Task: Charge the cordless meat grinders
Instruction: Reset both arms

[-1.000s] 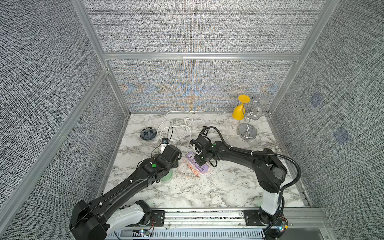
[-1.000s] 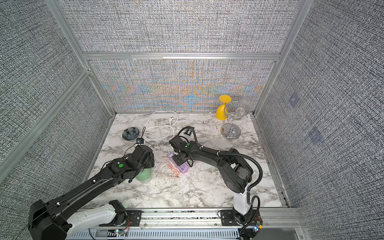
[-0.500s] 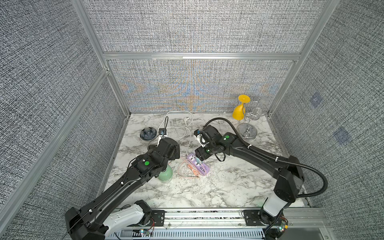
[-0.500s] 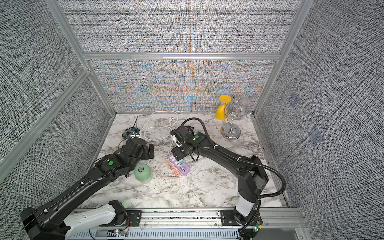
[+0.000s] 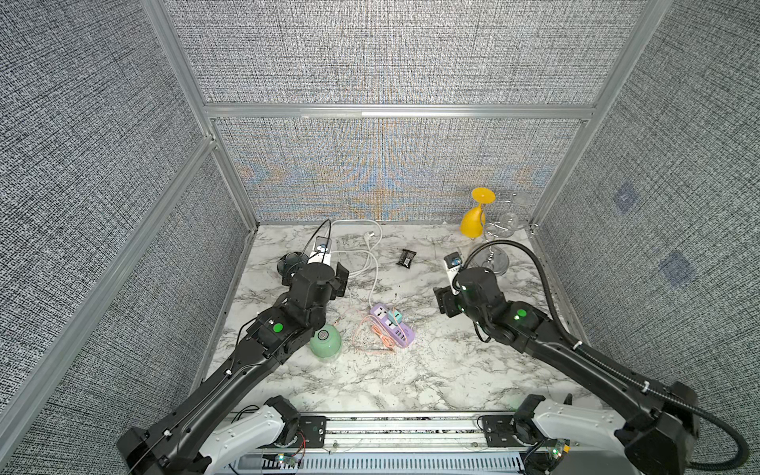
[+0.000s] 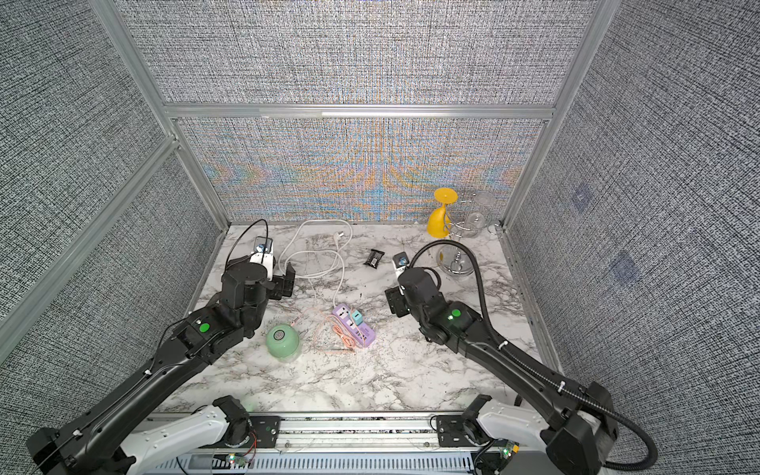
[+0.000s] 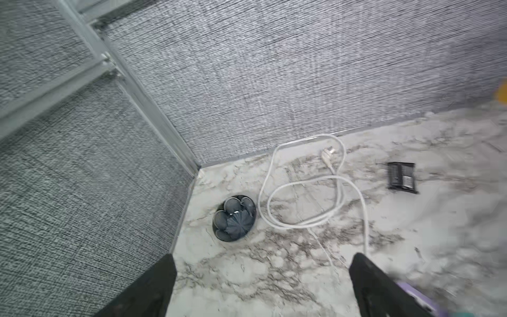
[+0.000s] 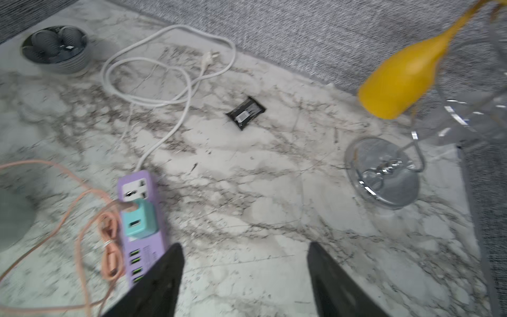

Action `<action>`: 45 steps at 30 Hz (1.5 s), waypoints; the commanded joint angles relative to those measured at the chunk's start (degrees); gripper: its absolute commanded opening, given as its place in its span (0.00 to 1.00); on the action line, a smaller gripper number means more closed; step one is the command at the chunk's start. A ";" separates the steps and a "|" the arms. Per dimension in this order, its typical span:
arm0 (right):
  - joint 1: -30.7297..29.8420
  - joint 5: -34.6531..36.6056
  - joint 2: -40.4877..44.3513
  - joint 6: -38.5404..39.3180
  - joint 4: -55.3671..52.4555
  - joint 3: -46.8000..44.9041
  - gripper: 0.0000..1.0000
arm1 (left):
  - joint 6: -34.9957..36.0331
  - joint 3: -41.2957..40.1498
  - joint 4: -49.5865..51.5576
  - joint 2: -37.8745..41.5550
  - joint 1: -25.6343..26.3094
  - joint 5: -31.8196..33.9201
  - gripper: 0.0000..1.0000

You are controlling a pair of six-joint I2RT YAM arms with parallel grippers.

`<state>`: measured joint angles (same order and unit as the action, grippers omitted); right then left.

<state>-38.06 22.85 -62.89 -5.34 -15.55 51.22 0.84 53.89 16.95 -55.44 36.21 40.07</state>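
Grinder look: meat grinder (image 5: 325,343) is a small mint-green dome with a round grey button on top and a clear cup beneath. It stands upright on the marble table (image 5: 411,382) and shows in both top views.
Grinder place: behind the left pincer (image 5: 338,283), toward the robot's base and just beside that arm's forearm. It is well apart from the right pincer (image 5: 443,302). Neither pincer touches it.
Left pincer: jaws spread wide, nothing between them, hovering above bare marble.
Ahead of left pincer: dark petal-shaped bowl (image 7: 234,218), looped white cord (image 7: 301,197) and a black packet (image 7: 402,178).
Right pincer: jaws spread wide, holding nothing and touching nothing.
Between the pincers: purple power strip (image 5: 392,327), lying a little toward the base, with a teal charger (image 5: 397,317) plugged into it.
Cable: pink cable (image 5: 370,341) lies coiled beside the strip, and one end reaches just beside the grinder. Whether it is plugged into the grinder cannot be told.
Ahead of right pincer: yellow glass (image 8: 397,82) hanging on a wire stand, blurred.
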 commanded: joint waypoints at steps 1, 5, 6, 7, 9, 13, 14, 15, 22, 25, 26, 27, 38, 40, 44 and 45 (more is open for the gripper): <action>8.25 4.91 3.35 0.77 18.71 -6.78 0.88 | 4.99 -9.72 -17.70 1.76 -8.02 -0.19 0.99; 21.39 4.68 -0.26 -0.45 25.27 -14.74 0.89 | -1.96 -20.50 -21.58 0.84 -20.55 -2.62 0.99; 23.56 4.87 -2.06 0.19 25.90 -16.06 0.89 | -3.30 -23.35 -23.79 -0.03 -22.68 -2.33 0.99; 24.87 4.89 -3.37 1.40 27.42 -17.19 0.90 | -4.48 -25.46 -25.33 -0.78 -24.51 -2.95 0.99; 26.70 5.23 -6.57 3.91 31.60 -20.04 0.91 | -5.49 -29.44 -29.34 -2.44 -27.33 -5.45 0.99; 31.29 0.33 -11.53 3.54 45.62 -26.89 0.93 | -6.29 -35.25 -41.28 -7.00 -29.48 -9.39 0.99; 32.50 -1.44 -12.97 3.57 50.29 -28.38 0.93 | -5.71 -35.81 -45.49 -9.15 -29.91 -10.93 0.99; 33.12 -2.24 -14.19 4.20 53.17 -28.75 0.94 | -4.69 -35.35 -46.75 -10.66 -29.90 -12.15 0.99; 34.22 -13.52 -25.67 5.87 66.52 -29.23 0.96 | -2.97 -35.32 -70.85 -28.62 -32.48 -22.53 0.99; 34.20 -13.45 -24.69 5.70 63.05 -28.38 0.99 | -4.89 -34.05 -68.84 -30.50 -34.71 -25.17 0.99; 34.20 -13.45 -24.41 5.62 62.29 -28.17 0.99 | -4.76 -33.49 -67.26 -30.37 -34.76 -25.30 0.99; 34.20 -13.45 -24.45 5.69 62.53 -28.24 0.99 | -4.80 -33.34 -66.49 -30.09 -34.77 -25.48 0.99; 34.09 -13.28 -24.90 5.87 64.78 -29.03 0.99 | -4.71 -33.32 -66.88 -30.26 -34.71 -25.40 0.99; 34.10 -13.45 -25.28 5.96 63.75 -28.30 0.99 | -4.71 -33.32 -66.78 -30.25 -34.76 -25.40 0.99; 34.11 -13.27 -25.71 5.87 64.50 -28.33 0.99 | -4.54 -33.15 -66.55 -30.34 -34.74 -25.49 0.99; 34.11 -13.29 -25.45 5.87 64.84 -28.65 0.99 | -4.53 -33.08 -66.52 -30.34 -34.71 -25.48 0.99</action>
